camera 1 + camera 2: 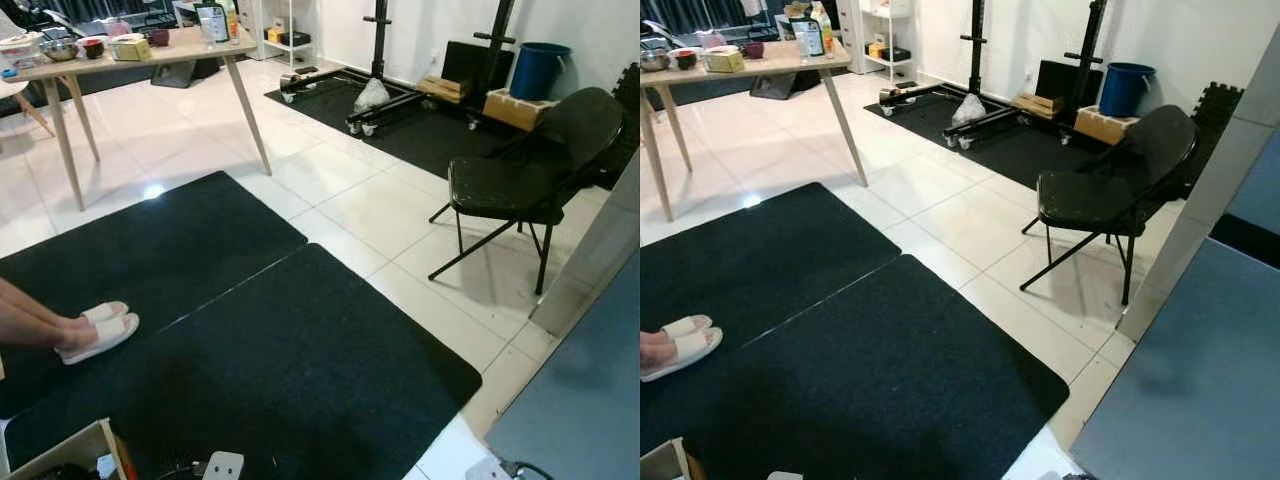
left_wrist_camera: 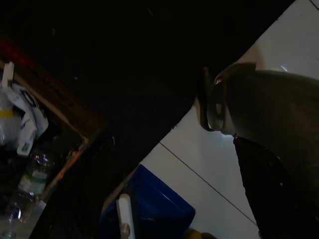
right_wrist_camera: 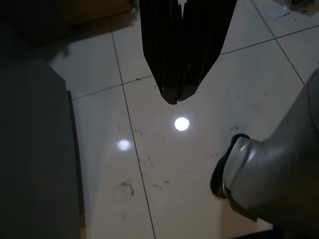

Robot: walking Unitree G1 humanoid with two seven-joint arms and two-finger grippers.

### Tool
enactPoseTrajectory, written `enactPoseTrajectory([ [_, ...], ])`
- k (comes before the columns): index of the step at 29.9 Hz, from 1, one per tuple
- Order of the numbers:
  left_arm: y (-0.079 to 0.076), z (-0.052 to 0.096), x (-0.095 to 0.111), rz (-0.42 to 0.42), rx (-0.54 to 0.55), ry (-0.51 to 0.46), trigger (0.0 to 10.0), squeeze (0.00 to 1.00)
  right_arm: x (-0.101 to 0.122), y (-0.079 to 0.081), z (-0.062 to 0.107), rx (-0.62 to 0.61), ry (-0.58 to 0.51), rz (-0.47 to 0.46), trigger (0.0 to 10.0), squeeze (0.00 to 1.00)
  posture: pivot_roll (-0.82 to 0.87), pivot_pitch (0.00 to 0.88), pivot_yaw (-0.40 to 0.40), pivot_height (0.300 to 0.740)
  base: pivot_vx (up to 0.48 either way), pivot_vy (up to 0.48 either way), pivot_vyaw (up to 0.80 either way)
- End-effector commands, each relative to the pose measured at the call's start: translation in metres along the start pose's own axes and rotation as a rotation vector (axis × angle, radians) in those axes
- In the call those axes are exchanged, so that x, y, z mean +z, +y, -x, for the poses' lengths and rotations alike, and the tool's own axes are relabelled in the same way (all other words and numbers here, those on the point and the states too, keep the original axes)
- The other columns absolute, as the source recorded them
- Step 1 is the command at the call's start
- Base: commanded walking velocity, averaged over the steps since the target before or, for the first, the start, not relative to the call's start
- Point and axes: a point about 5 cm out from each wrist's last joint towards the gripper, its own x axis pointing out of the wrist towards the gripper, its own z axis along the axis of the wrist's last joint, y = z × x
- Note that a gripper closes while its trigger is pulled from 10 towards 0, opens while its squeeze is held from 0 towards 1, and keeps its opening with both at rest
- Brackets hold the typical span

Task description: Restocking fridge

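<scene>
Head cam: you're looking down at two black floor mats (image 1: 250, 330) on white tile, laid edge to edge. Use them as the landmark.

- Beyond the mats' far-left corner: wooden table (image 1: 150, 55) carrying bowls, a box and a bottle or two, too small to identify.
- Off the mats' right side, on the tile: black folding chair (image 1: 525, 180), unoccupied.
- Past the chair, by the far wall: blue bin (image 1: 538, 68), a cardboard box (image 1: 515, 108) and a black wheeled rack (image 1: 400, 60) standing on another dark mat.
- On the mats' left edge: a person's feet in white slippers (image 1: 97, 330), legs running out of view.
- At the mats' near-left corner: an open cardboard box (image 1: 70, 455). Left wrist view looks into it: plastic bottles (image 2: 27, 184) and crumpled white packaging inside, very dark. These look like the restock items, still in the box.
- Right of the mats, a grey-blue panel (image 1: 590, 390) takes up the near-right corner. Could be the fridge body or door, can't confirm.

Right gripper (image 3: 174, 97): hanging over bare tile beside that grey panel, jaws closed together, holding nothing.

Left gripper: left wrist view is mostly shadow, can't tell the state of its jaws. A blue object (image 2: 149, 209) sits on the tile next to the box there.
</scene>
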Motion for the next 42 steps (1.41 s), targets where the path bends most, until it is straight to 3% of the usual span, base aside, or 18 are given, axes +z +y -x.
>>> enactPoseTrajectory([
  [1,-0.0053,-0.0010,-0.0004,-0.005,-0.023,0.004,10.0,0.00,0.0045,-0.0027,0.0000,-0.014,-0.015,0.007,10.0,0.00,-0.07,0.000,-0.023,0.740,0.349,0.000,0.00],
  [16,-0.0060,-0.0006,-0.0031,-0.004,-0.024,0.009,10.0,0.00,0.0071,0.0002,-0.0004,0.009,-0.034,-0.004,10.0,0.00,-0.06,0.000,-0.023,0.740,0.347,0.000,0.00],
  [28,-0.0059,-0.0006,-0.0025,-0.010,-0.026,0.007,10.0,0.00,0.0080,0.0003,-0.0004,0.007,-0.041,-0.006,10.0,0.00,-0.06,0.000,-0.022,0.740,0.345,0.000,0.76],
  [42,-0.0068,-0.0007,-0.0029,-0.011,-0.027,0.007,10.0,0.00,0.0080,0.0001,-0.0005,-0.014,-0.044,0.001,10.0,0.00,-0.06,0.000,-0.023,0.740,0.346,0.000,0.00],
])
